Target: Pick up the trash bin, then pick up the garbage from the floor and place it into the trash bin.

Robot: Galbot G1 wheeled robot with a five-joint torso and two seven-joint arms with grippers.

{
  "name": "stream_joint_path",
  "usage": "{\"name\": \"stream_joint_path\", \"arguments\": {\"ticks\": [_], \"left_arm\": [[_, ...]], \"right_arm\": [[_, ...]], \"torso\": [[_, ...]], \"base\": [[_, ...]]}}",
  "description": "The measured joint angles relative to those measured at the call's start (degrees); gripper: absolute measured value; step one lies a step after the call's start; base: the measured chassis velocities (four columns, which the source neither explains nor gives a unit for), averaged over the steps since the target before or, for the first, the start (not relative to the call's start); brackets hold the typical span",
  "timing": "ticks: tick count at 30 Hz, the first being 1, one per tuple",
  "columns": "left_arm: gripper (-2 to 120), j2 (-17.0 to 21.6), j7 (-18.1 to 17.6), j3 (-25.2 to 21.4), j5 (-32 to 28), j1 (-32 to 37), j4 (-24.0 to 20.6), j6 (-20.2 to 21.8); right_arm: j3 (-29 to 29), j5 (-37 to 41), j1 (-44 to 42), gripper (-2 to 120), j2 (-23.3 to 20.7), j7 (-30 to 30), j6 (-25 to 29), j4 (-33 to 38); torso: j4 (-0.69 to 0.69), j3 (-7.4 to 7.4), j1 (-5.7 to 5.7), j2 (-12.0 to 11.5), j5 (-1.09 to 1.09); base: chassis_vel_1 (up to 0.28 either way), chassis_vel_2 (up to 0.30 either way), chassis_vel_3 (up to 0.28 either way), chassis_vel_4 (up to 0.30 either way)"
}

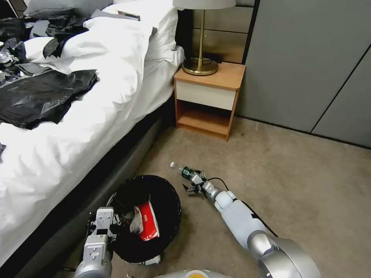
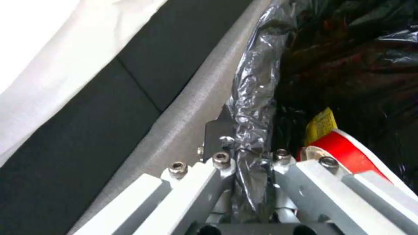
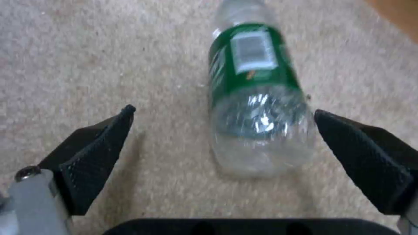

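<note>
Both arms are silver-grey and white. The right arm (image 1: 241,220) has a big rounded grey joint, a white forearm and a thin black cable. Right gripper (image 3: 222,143): black textured pads. Left gripper (image 2: 252,153): white links, silver screws.

1. Head view: high, facing forward and down over carpet (image 1: 293,162), bed (image 1: 77,127), nightstand (image 1: 208,100).
2. Left wrist view: very close along trash bin (image 2: 254,94) rim, beside bed base.
3. Right wrist view: close, facing down on bottle (image 3: 254,98); shared with head view (image 1: 184,171).
</note>
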Motion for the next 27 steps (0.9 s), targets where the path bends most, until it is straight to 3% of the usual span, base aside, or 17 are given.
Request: {"name": "stream_joint_path", "arguments": {"ticks": [8, 17, 27], "left_arm": [[0, 0.3, -0.1, 0.1, 0.1, 0.2, 0.0, -0.1], [0, 0.4, -0.1, 0.6, 0.5, 0.3, 0.1, -0.2], [0, 0.4, -0.2, 0.6, 0.6, 0.3, 0.1, -0.2]], "right_arm": [[0.0, 1.6, 0.9, 99, -0.4, -0.8, -1.0, -0.8], [0.0, 2.7, 1.1, 79, -1.1, -0.6, -1.6, -0.4], [-0.1, 6.0, 1.2, 96, -1.0, -0.6, -3.1, 1.7]], "torso": [[0.00, 0.00, 0.00, 0.0, 0.00], [0.00, 0.00, 0.00, 0.0, 0.00], [0.00, 0.00, 0.00, 0.0, 0.00]], "base": [[0.000, 0.000, 0.000, 0.000], [0.000, 0.000, 0.000, 0.000], [0.000, 0.000, 0.000, 0.000]]}}
